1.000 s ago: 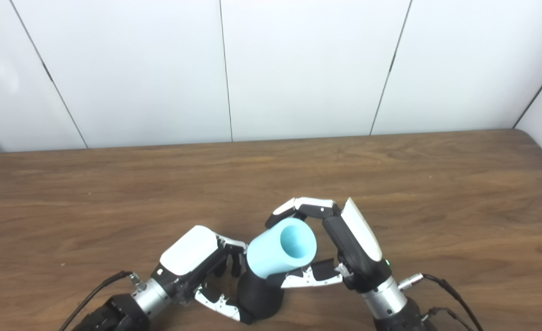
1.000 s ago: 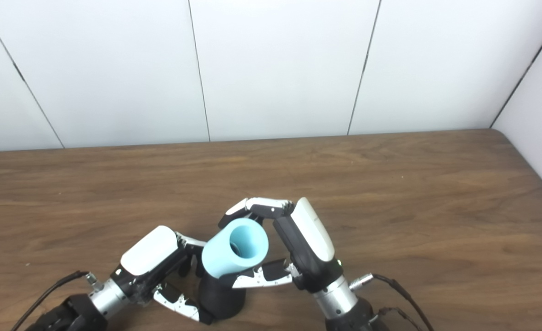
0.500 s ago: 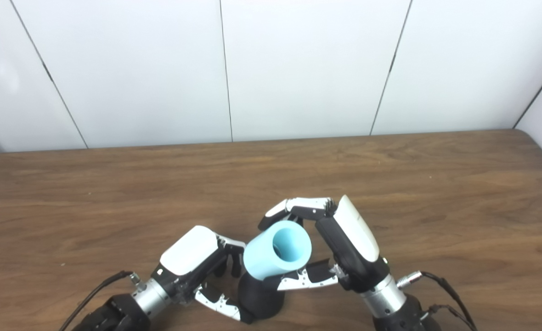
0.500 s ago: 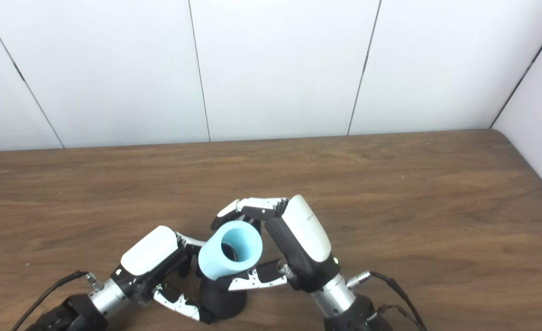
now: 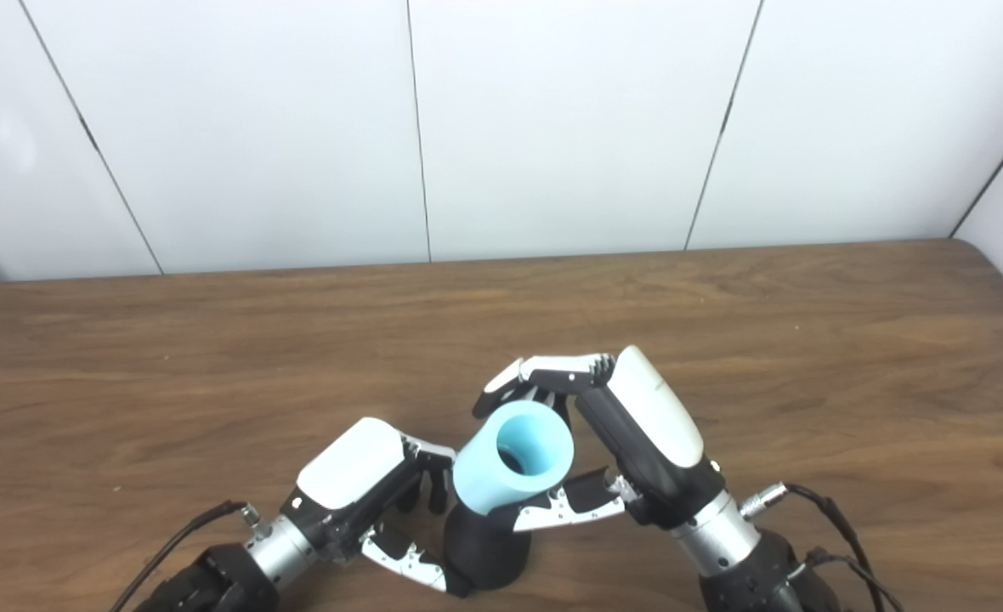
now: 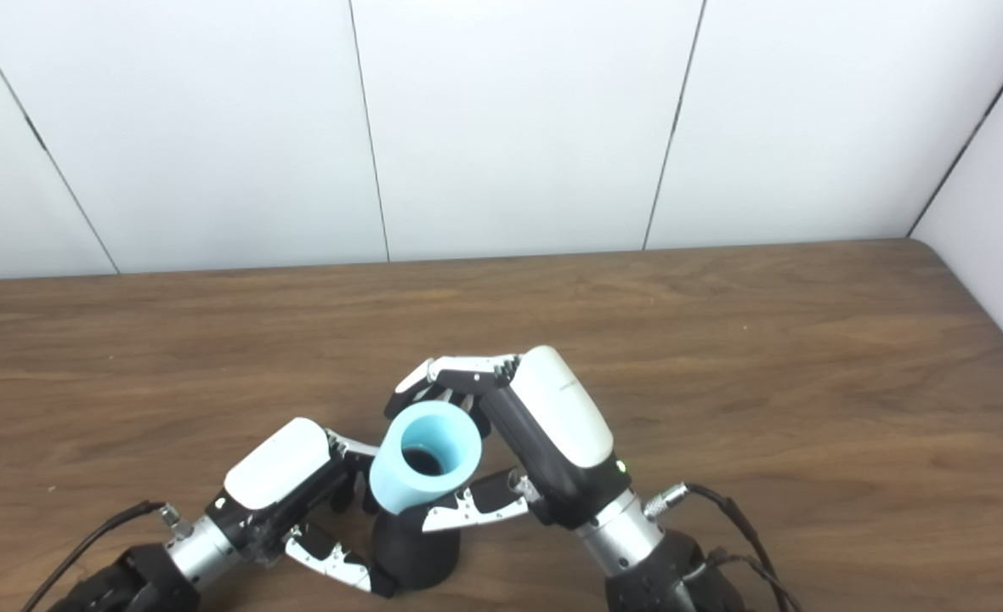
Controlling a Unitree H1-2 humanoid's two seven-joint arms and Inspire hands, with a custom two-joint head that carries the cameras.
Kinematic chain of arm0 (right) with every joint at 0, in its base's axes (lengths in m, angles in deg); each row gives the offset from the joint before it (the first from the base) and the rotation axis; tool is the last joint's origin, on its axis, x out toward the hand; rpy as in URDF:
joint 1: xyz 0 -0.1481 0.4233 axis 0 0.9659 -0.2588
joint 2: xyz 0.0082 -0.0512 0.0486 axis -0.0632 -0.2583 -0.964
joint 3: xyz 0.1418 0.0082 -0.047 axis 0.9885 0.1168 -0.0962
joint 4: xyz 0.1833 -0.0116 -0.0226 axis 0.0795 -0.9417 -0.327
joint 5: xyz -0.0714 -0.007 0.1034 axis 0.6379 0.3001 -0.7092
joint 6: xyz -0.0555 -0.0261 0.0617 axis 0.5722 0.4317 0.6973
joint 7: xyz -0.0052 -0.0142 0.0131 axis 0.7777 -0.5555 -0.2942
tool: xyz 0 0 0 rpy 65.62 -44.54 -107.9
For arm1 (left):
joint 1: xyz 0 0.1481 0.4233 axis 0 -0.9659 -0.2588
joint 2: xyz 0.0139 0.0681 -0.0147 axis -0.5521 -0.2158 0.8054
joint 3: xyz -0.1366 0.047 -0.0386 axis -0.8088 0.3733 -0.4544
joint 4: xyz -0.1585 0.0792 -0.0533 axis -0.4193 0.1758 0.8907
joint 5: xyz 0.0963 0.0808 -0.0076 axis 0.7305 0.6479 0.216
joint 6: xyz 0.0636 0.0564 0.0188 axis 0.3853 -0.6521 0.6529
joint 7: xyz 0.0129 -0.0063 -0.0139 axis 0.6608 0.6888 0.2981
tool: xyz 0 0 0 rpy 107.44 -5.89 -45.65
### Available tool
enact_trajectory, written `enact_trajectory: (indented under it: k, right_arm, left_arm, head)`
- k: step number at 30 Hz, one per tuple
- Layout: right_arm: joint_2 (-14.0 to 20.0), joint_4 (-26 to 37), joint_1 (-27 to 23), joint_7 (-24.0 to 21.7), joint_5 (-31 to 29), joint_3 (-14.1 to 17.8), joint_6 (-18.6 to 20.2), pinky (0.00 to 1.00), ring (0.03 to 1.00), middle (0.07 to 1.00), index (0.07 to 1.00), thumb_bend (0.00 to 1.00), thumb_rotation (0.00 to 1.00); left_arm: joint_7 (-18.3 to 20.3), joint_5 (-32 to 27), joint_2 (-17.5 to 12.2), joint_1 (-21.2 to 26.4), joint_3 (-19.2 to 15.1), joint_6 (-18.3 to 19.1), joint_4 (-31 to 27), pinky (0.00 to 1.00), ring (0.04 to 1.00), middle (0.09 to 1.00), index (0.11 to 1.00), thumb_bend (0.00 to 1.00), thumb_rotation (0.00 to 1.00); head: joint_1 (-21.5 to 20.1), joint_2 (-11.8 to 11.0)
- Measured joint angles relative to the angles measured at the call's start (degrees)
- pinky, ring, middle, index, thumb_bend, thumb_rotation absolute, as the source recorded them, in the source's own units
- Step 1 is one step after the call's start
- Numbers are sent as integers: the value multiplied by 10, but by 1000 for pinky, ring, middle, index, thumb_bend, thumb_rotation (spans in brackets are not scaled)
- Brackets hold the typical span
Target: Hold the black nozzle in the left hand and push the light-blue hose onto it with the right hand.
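The black nozzle (image 5: 484,552) stands upright on the table near the front edge, wide base down. My left hand (image 5: 365,489) is shut on it, fingers behind and thumb curled round the base front. The light-blue hose (image 5: 514,459), a short thick tube, sits tilted on the nozzle's top with its open end facing up toward the camera; the dark nozzle tip shows inside it (image 6: 423,461). My right hand (image 5: 629,438) is shut on the hose, fingers over its far side and thumb under its near side.
The brown wooden table (image 5: 722,340) spreads out behind and to both sides of the hands. White wall panels (image 5: 552,127) rise behind it. Cables (image 5: 841,535) trail from both wrists at the front edge.
My right hand has turned the hose more upright and shifted it slightly left over the nozzle; the nozzle tip now shows inside the bore. The left hand and nozzle have stayed put.
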Motion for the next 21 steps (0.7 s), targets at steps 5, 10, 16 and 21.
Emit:
enact_trajectory:
  k: [5,10,16,21]
  right_arm:
    - [0,12,-1,-3,12,0,5,178,338,456,547,506,0]
    - [0,15,-6,-8,19,0,9,156,333,446,545,506,0]
    - [0,30,-12,-28,19,0,31,173,339,459,549,506,0]
    - [2,36,-20,-46,24,-1,48,179,339,457,551,505,0]
  left_arm:
    - [0,0,0,0,0,0,0,552,513,495,480,525,0]
    - [0,1,0,0,0,-1,0,554,514,495,480,524,0]
    - [0,1,1,0,0,-2,0,555,515,496,479,524,0]
    - [0,0,1,0,0,-2,0,556,515,495,480,524,0]
  head:
    - [-2,-1]
    - [-2,-2]
    - [-2,-2]
    - [-2,0]
